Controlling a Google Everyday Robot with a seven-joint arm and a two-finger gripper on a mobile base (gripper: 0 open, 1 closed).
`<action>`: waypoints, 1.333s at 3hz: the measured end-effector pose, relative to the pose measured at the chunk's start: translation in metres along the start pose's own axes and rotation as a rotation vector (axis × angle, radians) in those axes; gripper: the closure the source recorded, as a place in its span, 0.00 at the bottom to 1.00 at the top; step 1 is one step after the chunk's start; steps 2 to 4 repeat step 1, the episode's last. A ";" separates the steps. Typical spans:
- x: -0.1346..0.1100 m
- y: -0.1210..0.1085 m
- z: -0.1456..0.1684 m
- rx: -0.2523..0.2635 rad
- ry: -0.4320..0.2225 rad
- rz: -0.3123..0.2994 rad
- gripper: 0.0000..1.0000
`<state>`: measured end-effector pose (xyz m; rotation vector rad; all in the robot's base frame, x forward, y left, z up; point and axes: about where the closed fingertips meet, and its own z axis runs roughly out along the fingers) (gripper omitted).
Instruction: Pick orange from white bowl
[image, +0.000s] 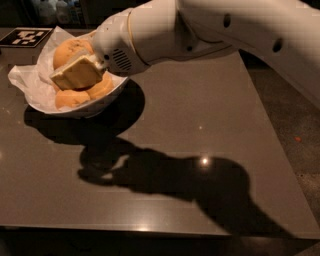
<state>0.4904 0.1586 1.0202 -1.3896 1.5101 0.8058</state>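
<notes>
My gripper (77, 75): cream-white, over the white bowl (107, 97).
Orange (67, 50) in my gripper: pale orange, perhaps faintly speckled.
Table (200, 125) below my gripper: dark grey-brown.
Marker (25, 36) beyond my gripper: black-and-white squares.

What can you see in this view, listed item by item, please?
large orange: one, pale orange, held in the gripper above the white bowl
smaller oranges: two visible, pale orange, front of the bowl
white bowl: one, glossy white, far left of the table
paper lining: one, crumpled white, inside the bowl and spilling over its rim
marker tag: one, black and white, far left corner
table: one, dark grey-brown, carrying the arm's shadow
arm: one, white, reaching in from the upper right
gripper: one, cream, raised above the bowl, holding the large orange
</notes>
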 end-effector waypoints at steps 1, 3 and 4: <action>0.001 0.000 -0.003 0.006 0.001 0.004 1.00; 0.001 0.000 -0.003 0.006 0.001 0.004 1.00; 0.001 0.000 -0.003 0.006 0.001 0.004 1.00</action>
